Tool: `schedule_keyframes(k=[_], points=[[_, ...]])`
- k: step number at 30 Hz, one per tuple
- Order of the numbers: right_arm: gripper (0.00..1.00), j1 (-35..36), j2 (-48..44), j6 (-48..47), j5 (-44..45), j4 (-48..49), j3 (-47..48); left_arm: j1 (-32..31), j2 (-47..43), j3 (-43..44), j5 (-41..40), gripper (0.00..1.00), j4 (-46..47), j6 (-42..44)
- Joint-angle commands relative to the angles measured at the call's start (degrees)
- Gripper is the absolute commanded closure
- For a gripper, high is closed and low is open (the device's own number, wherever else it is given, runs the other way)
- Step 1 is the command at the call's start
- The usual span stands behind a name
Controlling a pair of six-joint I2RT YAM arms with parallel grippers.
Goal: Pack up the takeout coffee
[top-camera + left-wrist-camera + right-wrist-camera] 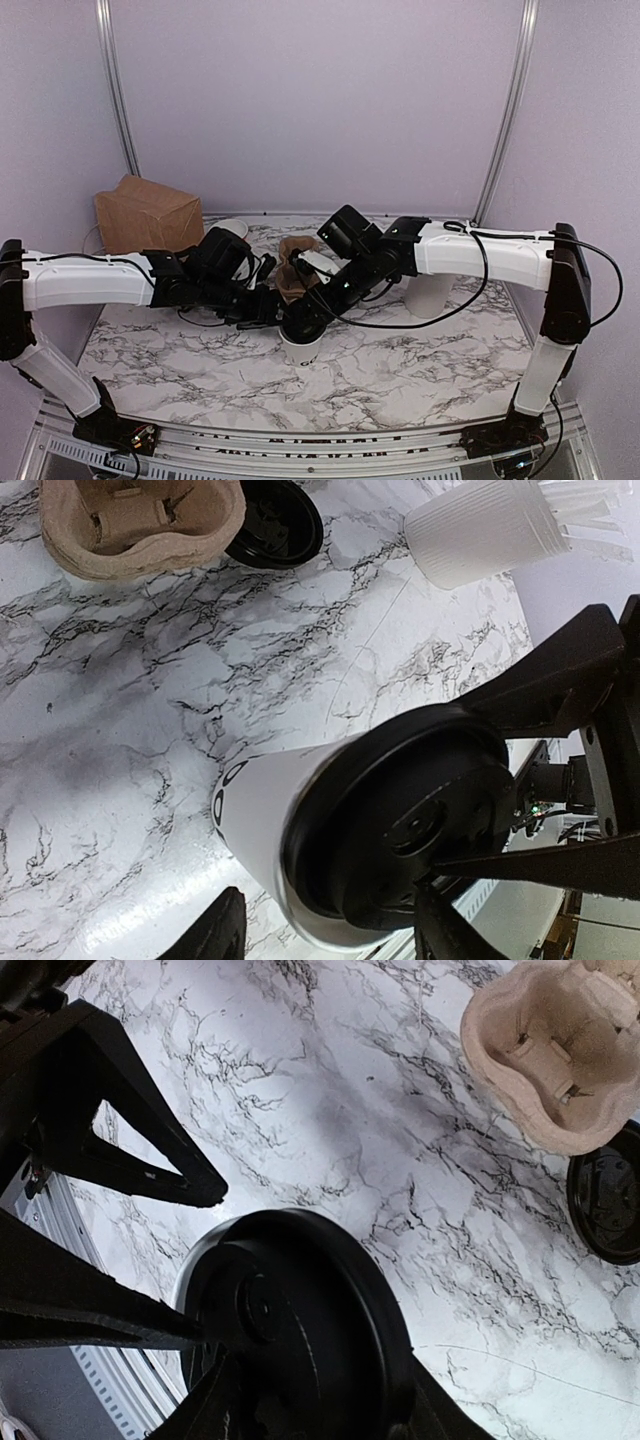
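Steadiness matters: with the takeout coffee [255,810] standing mid-table near the pulp carrier [550,1050], left gripper [335,935] straddling its wall (contact unclear) and right gripper [325,1410] pinching its black lid [300,1310], any lift should stay level.

My marble table [420,370] sits inside plain lilac walls [320,100], two metal posts [115,90] rising behind, light soft and even.

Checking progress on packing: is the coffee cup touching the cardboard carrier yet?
Apart. The left wrist view shows a stretch of marble table between the coffee cup and the cardboard carrier.
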Motion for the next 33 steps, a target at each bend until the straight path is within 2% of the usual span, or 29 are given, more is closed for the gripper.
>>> schedule_keyframes(k=[1,14,33], points=[[0.5,0.7,1.0,-0.1,0.7,-0.6,1.9,-0.3,-2.9,0.1,-0.5,0.43,0.6,0.7],[0.51,0.7,1.1,0.5,-0.2,0.7,1.0,-0.1,-8.0,-6.1,-2.6,0.47,-0.3,-0.8],[0.5,0.7,0.3,2.9,-1.4,4.1,-1.9,-0.3,-2.1,0.1,-2.7,0.45,1.0,0.3]])
